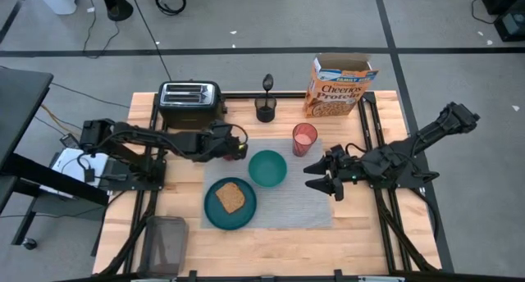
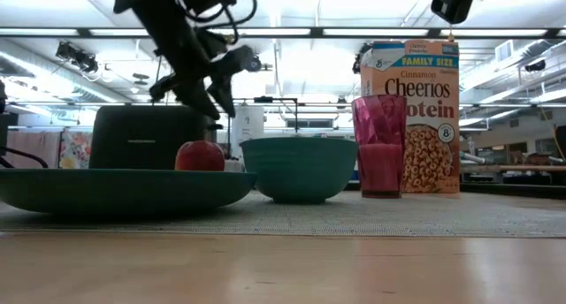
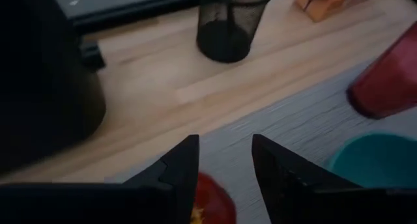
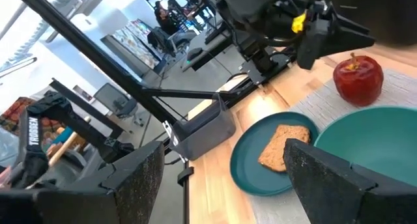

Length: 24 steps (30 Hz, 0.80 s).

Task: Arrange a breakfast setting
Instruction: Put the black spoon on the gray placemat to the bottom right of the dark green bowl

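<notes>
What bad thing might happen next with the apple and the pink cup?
The left tool hangs open just above the apple, which sits loose on the placemat near its edge. A nudge could roll the apple off or into the bowl. The right tool hovers well higher than the pink cup, so a sideways move would pass over it.

Grey floor [image 1: 271, 24] around the wooden table [image 1: 271, 249], crossed by dark seam lines; black cables [image 1: 171, 0] trail near its far edge; a dark desk [image 1: 16, 110] stands off the left edge; long ceiling light strips [image 2: 354, 31] run overhead; shelving and workbenches [image 4: 195, 48] fill the room beyond.
</notes>
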### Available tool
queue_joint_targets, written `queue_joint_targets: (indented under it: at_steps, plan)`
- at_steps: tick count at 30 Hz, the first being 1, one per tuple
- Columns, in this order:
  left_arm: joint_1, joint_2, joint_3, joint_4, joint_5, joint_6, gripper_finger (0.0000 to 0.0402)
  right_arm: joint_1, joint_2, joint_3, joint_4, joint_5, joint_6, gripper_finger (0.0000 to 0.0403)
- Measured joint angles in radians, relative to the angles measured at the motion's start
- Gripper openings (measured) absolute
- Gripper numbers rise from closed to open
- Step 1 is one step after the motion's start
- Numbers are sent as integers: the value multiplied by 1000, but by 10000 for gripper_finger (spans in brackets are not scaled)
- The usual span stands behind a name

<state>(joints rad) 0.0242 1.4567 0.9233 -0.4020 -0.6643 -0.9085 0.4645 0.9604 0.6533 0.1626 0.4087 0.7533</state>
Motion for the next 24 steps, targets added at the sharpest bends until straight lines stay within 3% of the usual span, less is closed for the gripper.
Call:
queue_joint_targets:
  at_steps: [8, 14, 18, 24]
  plan:
    - [24, 0, 161, 22, 43, 83, 199, -45, 0, 142, -246, -10, -120, 313]
    - [160, 2, 211, 190, 210, 161, 237, -120, -4, 258, -428, -10, -155, 313]
    - [267, 15, 211, 286, 317, 181, 244, -156, -20, 277, -448, -10, -154, 313]
    - [420, 86, 209, 441, 567, 222, 245, -182, -51, 278, -450, -35, -147, 318]
